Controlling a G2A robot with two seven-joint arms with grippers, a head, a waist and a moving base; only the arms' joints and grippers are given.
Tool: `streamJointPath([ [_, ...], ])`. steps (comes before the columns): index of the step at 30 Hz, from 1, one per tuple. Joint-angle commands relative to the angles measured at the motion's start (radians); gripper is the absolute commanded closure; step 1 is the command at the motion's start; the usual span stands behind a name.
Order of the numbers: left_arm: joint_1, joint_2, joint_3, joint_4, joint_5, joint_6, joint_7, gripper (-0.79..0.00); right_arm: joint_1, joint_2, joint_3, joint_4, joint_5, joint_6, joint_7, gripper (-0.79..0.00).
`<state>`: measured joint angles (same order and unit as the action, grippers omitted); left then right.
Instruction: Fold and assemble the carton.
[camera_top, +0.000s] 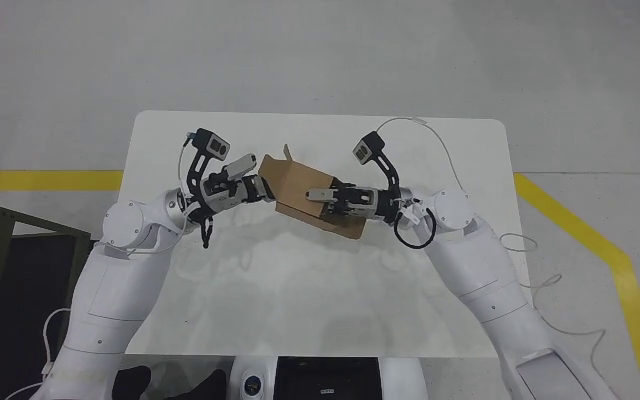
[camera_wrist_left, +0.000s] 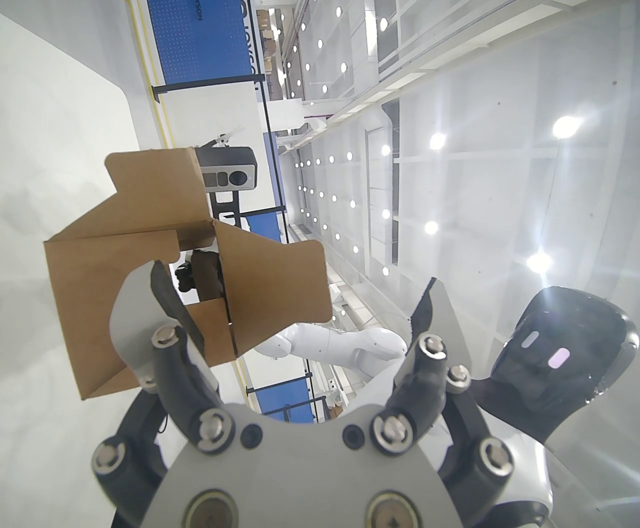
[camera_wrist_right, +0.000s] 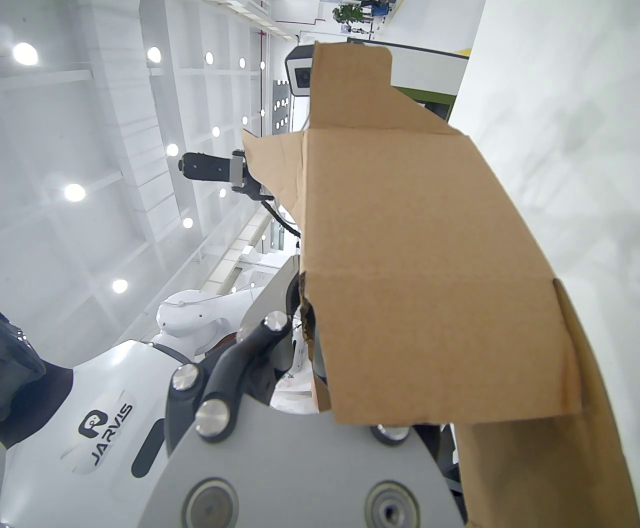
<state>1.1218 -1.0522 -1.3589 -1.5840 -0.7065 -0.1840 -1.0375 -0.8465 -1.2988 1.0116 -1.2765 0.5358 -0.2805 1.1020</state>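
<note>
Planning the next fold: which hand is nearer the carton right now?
Right. The right hand grips the carton by a panel; the left hand is open at its other end, not clamped on it.

Carton (camera_top: 300, 190): plain brown corrugated board, partly erected, not closed. It lies slantwise over the far middle of the white surface (camera_top: 300, 300); I cannot tell whether its lower edge touches. The body is opened into a rough tube with a hollow interior, seen in the left wrist view (camera_wrist_left: 90, 280). The end flaps are loose and splayed at different angles, and one stands up at the far end. A broad side panel (camera_wrist_right: 425, 300) is creased across. The right hand (camera_top: 325, 196) grips one wall.
</note>
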Motion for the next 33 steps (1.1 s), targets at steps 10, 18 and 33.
streamJointPath([
  [10, 0.004, -0.001, -0.001, -0.008, -0.004, 0.003, -0.006, -0.785, 0.003, -0.003, -0.003, 0.008, 0.004, -0.004, -0.001, 0.000],
  [18, 0.006, -0.003, 0.000, -0.013, -0.006, 0.003, -0.009, -0.785, 0.003, -0.004, -0.003, 0.012, 0.007, -0.004, 0.000, 0.000],
  [33, -0.004, 0.006, -0.080, 0.056, 0.018, -0.018, 0.012, -0.785, 0.000, 0.006, 0.016, 0.038, 0.016, 0.026, 0.091, 0.000],
])
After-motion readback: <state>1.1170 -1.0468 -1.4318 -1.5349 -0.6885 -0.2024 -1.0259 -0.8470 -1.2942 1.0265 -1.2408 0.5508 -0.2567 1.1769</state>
